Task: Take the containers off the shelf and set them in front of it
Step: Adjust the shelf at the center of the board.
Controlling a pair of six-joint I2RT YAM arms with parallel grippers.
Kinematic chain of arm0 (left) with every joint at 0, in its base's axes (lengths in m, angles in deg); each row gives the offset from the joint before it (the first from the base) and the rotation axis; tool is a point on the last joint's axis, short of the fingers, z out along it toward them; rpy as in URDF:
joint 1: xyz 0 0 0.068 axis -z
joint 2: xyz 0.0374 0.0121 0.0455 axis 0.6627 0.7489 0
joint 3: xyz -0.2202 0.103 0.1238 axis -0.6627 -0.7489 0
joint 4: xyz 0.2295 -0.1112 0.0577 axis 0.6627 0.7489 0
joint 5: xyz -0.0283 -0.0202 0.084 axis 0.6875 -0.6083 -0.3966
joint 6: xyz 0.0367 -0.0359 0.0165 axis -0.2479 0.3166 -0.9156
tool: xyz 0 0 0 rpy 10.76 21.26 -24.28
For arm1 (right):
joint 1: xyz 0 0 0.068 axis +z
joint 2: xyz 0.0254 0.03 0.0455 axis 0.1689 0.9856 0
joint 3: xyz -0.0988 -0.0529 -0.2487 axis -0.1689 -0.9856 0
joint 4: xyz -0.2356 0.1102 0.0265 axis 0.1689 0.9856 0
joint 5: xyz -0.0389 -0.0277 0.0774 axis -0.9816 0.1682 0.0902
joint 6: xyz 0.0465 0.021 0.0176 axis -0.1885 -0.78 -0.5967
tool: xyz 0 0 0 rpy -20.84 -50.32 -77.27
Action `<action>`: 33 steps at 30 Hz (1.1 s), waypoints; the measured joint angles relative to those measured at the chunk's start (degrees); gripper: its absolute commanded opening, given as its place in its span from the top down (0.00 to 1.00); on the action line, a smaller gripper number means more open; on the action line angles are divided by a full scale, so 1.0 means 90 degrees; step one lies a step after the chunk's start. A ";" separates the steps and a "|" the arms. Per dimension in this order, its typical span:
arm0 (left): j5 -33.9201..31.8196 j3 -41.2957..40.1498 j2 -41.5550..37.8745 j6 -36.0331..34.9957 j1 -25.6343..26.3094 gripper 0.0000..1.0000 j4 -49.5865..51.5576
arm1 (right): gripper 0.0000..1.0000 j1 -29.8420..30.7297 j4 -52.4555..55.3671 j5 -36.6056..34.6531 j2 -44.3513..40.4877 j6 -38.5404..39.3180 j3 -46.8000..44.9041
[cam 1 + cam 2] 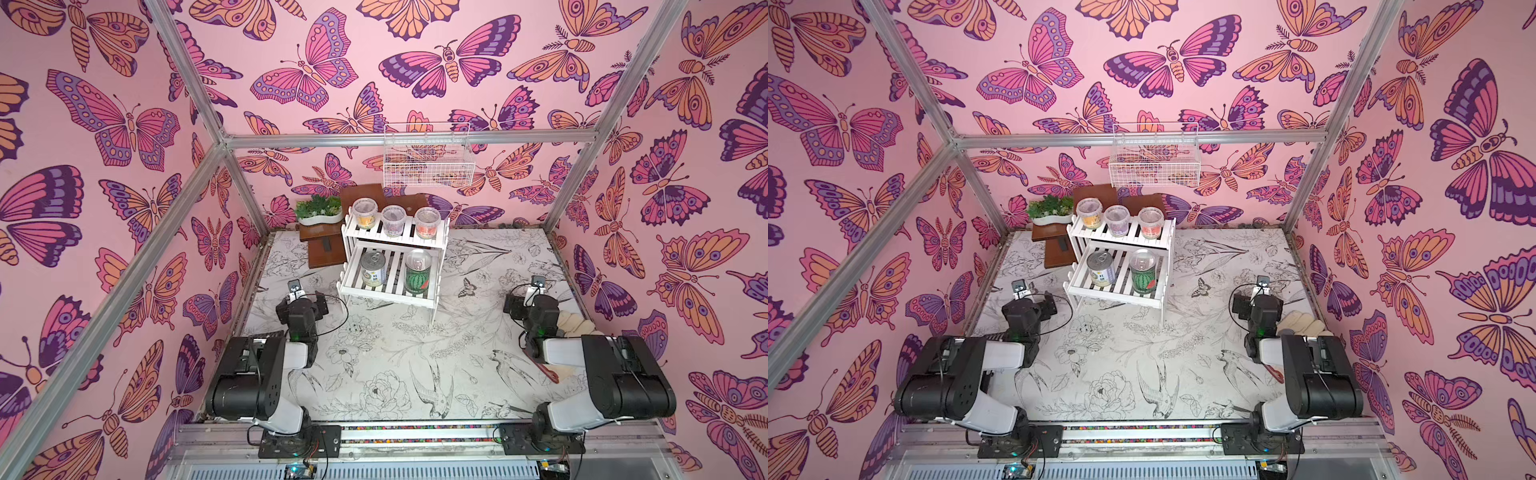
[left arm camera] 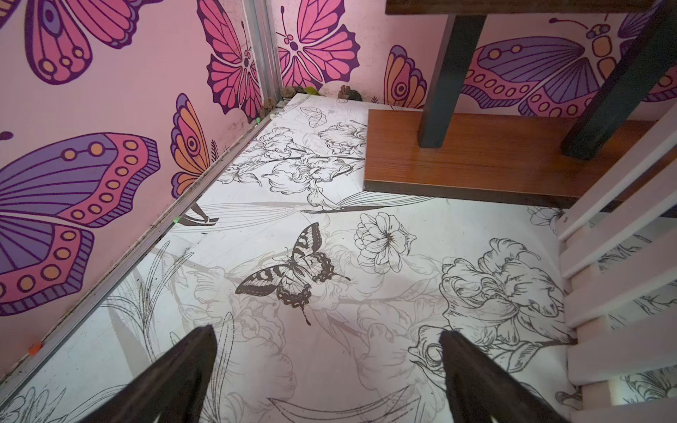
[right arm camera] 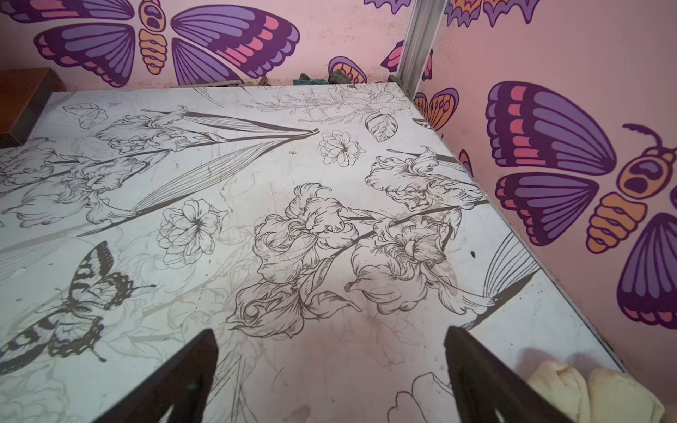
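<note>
Three clear lidded plastic cups (image 1: 393, 220) and two metal cans (image 1: 373, 270) are left untouched on the white two-tier slatted wooden shelf (image 1: 386, 296), the left gripper (image 2: 328, 330) and right gripper (image 3: 330, 330) being held wide and empty to either side, seemingly poised for reaching.

Open counter (image 1: 395, 357) lies free before the shelf (image 1: 386, 296). The brown stand (image 1: 322, 253) crowds the shelf's left side; the wire basket (image 1: 428, 166) hangs above, apparently clear of the top tier.

Pink butterfly-print walls (image 1: 374, 75), aluminium frame (image 1: 311, 140), white tabletop (image 1: 395, 374) printed with black flowers and birds, wire basket (image 1: 428, 164) hung at back, brown stand (image 1: 326, 253) with planter (image 1: 320, 218)
</note>
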 measured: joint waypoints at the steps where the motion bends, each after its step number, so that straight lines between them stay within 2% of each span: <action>1: 0.0002 0.0000 0.0000 0.0000 0.0000 0.00 0.0000 | 0.01 -0.0017 0.0010 0.0029 0.0000 0.0000 0.0015; 26: 0.0046 0.0022 0.0000 0.0002 -0.0041 0.00 0.0027 | 0.01 -0.0153 0.0100 0.0277 0.0000 -0.0007 0.0078; 29: 0.0049 0.0034 0.0000 -0.0005 -0.0039 0.05 0.0029 | 0.01 -0.0202 0.0131 0.0398 -0.0002 0.0000 0.0095; 31: 0.0039 0.0049 -0.0007 -0.0015 -0.0022 0.05 0.0078 | 0.01 -0.0197 0.0296 0.0466 -0.0097 0.0024 0.0121; 33: 0.0015 0.0155 -0.0143 -0.0022 0.0005 0.05 0.0447 | 0.01 -0.0136 0.1008 0.0401 -0.0420 0.0022 0.0342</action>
